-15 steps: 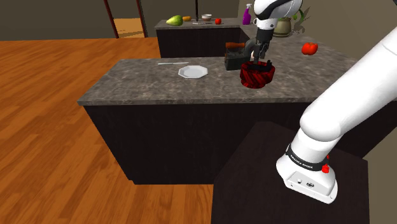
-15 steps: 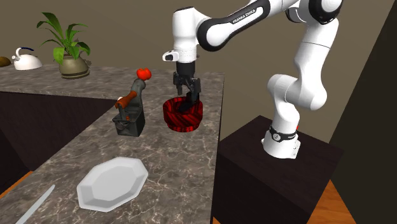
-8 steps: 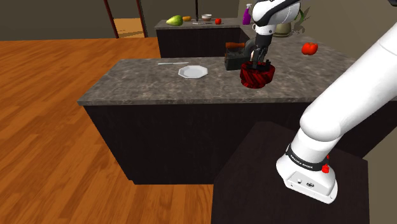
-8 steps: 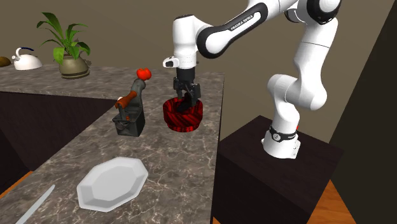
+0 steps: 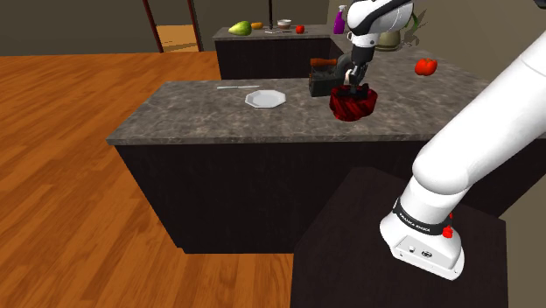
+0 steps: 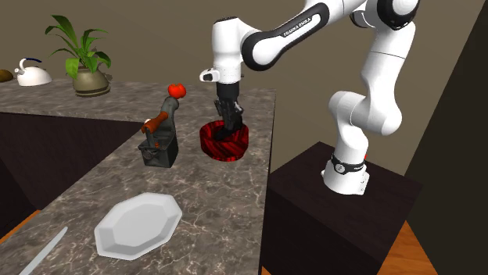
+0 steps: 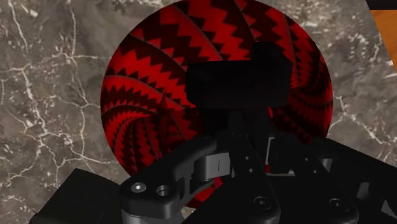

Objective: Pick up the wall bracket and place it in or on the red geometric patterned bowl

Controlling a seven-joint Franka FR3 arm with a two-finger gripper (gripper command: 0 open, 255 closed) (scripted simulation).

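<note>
The red bowl with black zigzag pattern (image 5: 353,103) (image 6: 225,142) (image 7: 146,83) stands on the marble counter near the edge that faces the stand. A black blocky wall bracket (image 7: 235,83) lies inside it, just beyond the fingertips. My gripper (image 5: 352,85) (image 6: 227,121) (image 7: 245,121) hangs straight above the bowl at about rim height. Its two black fingers are drawn together. I see nothing clasped between them.
An old dark iron with a brown handle (image 5: 322,80) (image 6: 159,141) stands close beside the bowl. A white octagonal plate (image 5: 264,98) (image 6: 137,226) and a knife (image 6: 39,254) lie farther along the counter. A red fruit (image 6: 177,91), a potted plant (image 6: 82,58) and a kettle (image 6: 31,72) stand behind.
The gripper moved down a little toward the bowl with its fingers apart, then the fingers came together. The bowl has not moved.
</note>
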